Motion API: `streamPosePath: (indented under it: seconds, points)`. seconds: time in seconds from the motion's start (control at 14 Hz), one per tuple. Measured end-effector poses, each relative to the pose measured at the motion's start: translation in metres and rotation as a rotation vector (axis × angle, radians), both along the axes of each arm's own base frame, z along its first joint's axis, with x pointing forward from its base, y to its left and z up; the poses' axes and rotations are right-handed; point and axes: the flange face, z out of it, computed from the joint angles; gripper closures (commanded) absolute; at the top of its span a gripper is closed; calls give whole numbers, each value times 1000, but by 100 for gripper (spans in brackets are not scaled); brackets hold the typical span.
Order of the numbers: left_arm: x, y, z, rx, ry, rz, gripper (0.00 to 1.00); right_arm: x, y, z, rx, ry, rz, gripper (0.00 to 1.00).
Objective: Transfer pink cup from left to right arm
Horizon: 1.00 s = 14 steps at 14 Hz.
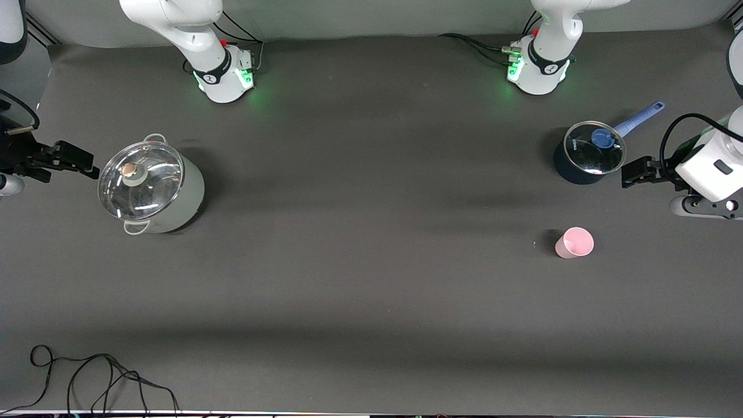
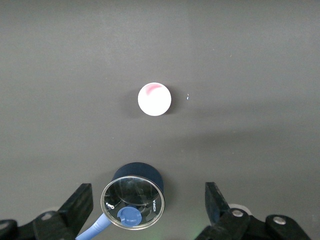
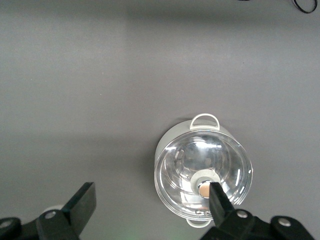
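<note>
The pink cup (image 1: 574,242) stands upright on the dark table toward the left arm's end, nearer to the front camera than the blue saucepan. It also shows in the left wrist view (image 2: 154,99), mouth up and empty. My left gripper (image 1: 634,172) is open and empty, up in the air beside the saucepan, well apart from the cup; its jaws (image 2: 148,200) stand wide. My right gripper (image 1: 72,158) is open and empty at the right arm's end of the table, beside the big lidded pot; in its wrist view (image 3: 151,196) the jaws are spread wide.
A dark blue saucepan (image 1: 586,154) with a glass lid and light blue handle also shows in the left wrist view (image 2: 134,199). A pale pot (image 1: 152,186) with a glass lid also shows in the right wrist view (image 3: 202,170). A black cable (image 1: 87,371) lies near the front edge.
</note>
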Motion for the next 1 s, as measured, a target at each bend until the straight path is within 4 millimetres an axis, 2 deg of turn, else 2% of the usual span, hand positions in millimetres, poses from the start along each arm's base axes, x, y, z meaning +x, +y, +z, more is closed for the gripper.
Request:
streamPosePath:
  seconds: [0.29,0.43,0.79,1.0]
  points:
    - [0,1,0,-6,3,-55,0,0,0,0,0,0,0,0]
    - [0,13,-1,-13,7,-114,0,0,0,0,0,0,0,0]
    - [2,62,-6,-40,16,-320,0,0,0,0,0,0,0,0]
    - [9,108,-21,-110,-12,-496,0,0,0,0,0,0,0,0]
